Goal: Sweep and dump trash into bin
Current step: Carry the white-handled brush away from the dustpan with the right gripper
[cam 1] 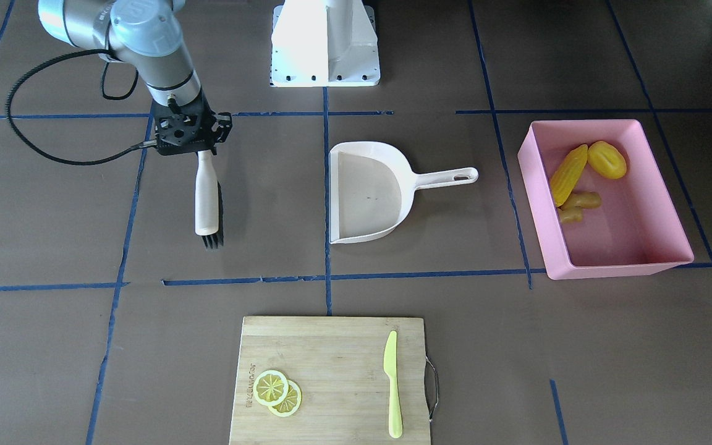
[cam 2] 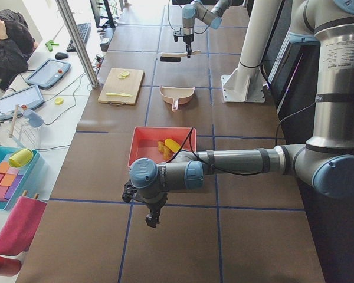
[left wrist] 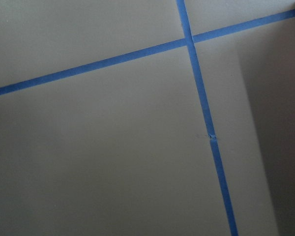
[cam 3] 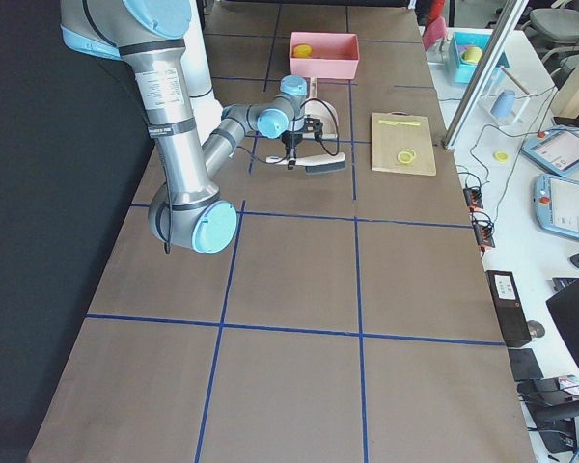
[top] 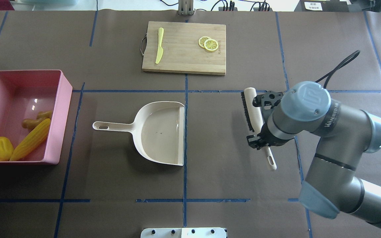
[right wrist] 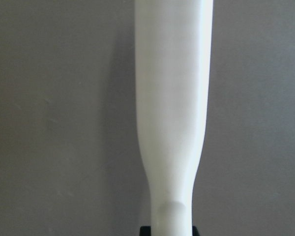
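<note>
In the front-facing view, the right gripper [cam 1: 200, 148] is pointed down at the table and clamped on the handle of a brush [cam 1: 206, 201], which is held level. The corn cob [cam 1: 568, 174], yellow bell pepper [cam 1: 607, 159] and ginger root [cam 1: 580, 204] are seen inside the bin [cam 1: 625, 269]. Overhead, the brush's bristles are turned toward the dustpan [top: 159, 132]. In the left side view, the left gripper [cam 2: 151, 219] is hung downward near the bin. Its jaws are fully open.
</note>
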